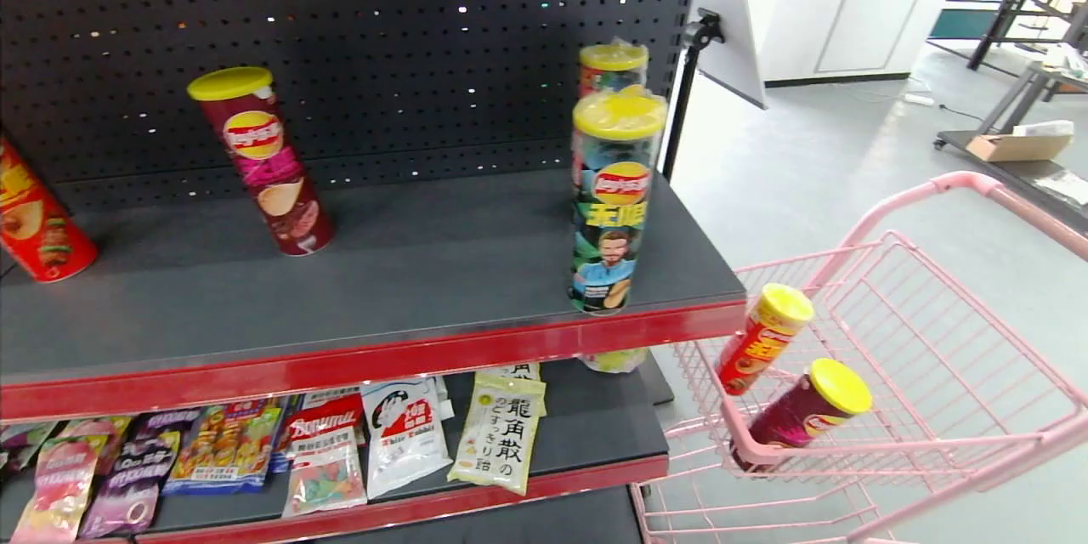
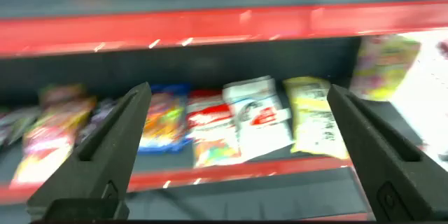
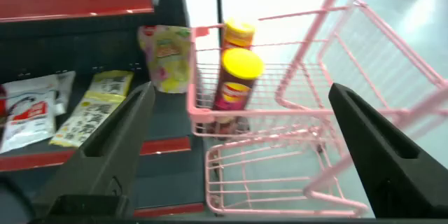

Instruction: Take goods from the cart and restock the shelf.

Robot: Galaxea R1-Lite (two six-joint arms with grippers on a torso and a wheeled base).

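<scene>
Snack bags (image 1: 408, 433) line the lower shelf (image 1: 595, 433) beside the cart (image 1: 965, 180), which holds two leaning cans, a red can (image 1: 762, 340) and a maroon can (image 1: 807, 408), while four cans (image 1: 614, 204) stand on the top shelf (image 1: 425, 272), and the left gripper (image 2: 238, 89) and right gripper (image 3: 241, 87) both hang empty, jaws wide apart.

A white board (image 1: 733, 21) tilts on a black stand (image 1: 685, 93). Behind the board, a white wall panel (image 1: 850, 0) meets the grey floor (image 1: 807, 161). Well to the right of the board, a cardboard box (image 1: 1016, 146) sits on a low dark platform (image 1: 1028, 176). A black-framed table (image 1: 1011, 0) stands beyond it.
</scene>
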